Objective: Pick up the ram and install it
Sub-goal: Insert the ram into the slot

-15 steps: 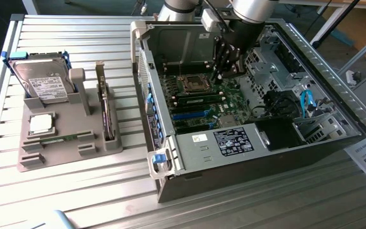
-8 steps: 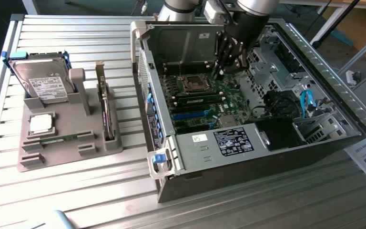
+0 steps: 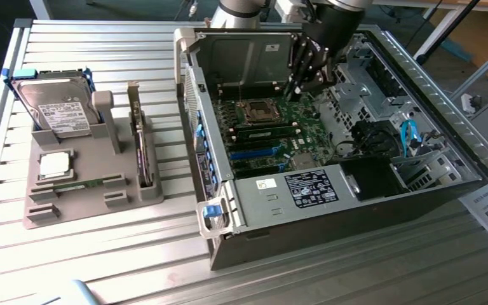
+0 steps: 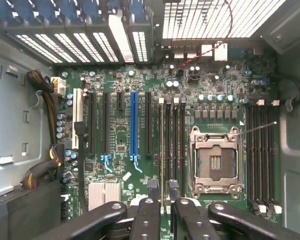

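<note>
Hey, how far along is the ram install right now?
Done: nothing yet; the ram lies in the grey tray, apparently untouched. In hand: nothing visible; the gripper hangs open above the motherboard, near its memory slots. Left: both the pickup and the install.

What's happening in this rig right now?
The arm's gripper is down inside the open PC case, over the memory slots beside the empty CPU socket. The ram still lies in the grey tray, not between the jaws. They stand open, wider than the stick, so it isn't gripped. Whether it's fully seated I can't tell.
</note>
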`<move>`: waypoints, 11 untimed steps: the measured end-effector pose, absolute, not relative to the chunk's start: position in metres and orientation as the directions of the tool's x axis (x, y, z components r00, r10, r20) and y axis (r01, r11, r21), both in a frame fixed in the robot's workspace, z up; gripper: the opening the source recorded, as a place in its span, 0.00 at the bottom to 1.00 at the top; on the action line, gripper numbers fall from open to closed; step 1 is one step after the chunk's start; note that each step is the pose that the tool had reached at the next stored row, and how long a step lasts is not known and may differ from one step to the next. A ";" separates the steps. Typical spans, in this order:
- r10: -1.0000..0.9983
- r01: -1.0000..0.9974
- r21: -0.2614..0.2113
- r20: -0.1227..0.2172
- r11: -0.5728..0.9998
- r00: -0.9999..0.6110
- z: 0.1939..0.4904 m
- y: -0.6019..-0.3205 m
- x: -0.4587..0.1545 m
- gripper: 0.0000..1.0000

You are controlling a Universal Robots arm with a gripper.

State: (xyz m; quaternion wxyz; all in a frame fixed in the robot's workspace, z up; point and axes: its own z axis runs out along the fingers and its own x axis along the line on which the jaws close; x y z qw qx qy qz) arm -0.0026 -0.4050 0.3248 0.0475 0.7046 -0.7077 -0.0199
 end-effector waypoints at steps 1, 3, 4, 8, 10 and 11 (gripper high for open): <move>-0.999 -0.995 0.097 0.039 0.006 -0.002 0.327 -0.405 -0.002 0.20; -0.999 -0.995 0.101 0.039 0.006 -0.002 0.333 -0.405 -0.002 0.20; -0.999 -0.995 0.103 0.039 0.006 -0.002 0.335 -0.405 -0.002 0.20; -0.999 -0.994 0.108 0.040 0.006 -0.002 0.344 -0.405 -0.001 0.20; -0.999 -0.994 0.109 0.040 0.006 -0.002 0.349 -0.405 -0.001 0.20; -0.999 -0.994 0.110 0.040 0.006 -0.002 0.351 -0.405 -0.001 0.20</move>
